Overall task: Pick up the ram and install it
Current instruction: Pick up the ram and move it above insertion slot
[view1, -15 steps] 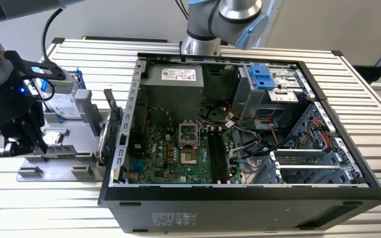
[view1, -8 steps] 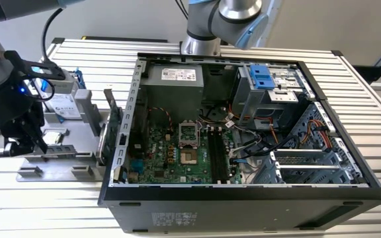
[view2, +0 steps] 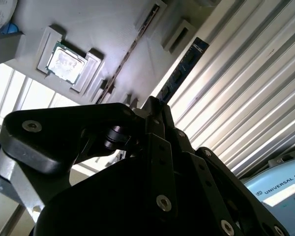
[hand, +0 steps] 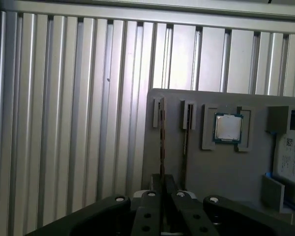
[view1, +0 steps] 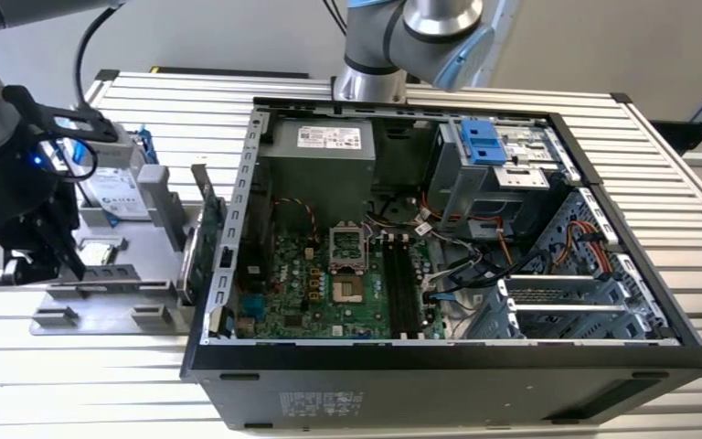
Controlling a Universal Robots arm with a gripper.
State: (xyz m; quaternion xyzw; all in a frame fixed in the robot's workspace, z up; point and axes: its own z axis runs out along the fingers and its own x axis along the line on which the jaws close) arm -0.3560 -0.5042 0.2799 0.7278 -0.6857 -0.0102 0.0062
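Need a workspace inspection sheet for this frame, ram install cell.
Surface: slatted aluminium table.
Job's things: ram on edge in the grey tray; open computer case, motherboard exposed.
Clutter: processor, hard drive, expansion card on the tray.
Grippers: hand in line with the ram's middle.
Cables: wire bundles inside the case; black cable by the arm.
Surroundings: second arm's base behind the case.

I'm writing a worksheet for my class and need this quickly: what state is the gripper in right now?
Gripper: closed, holding the ram between its fingers.
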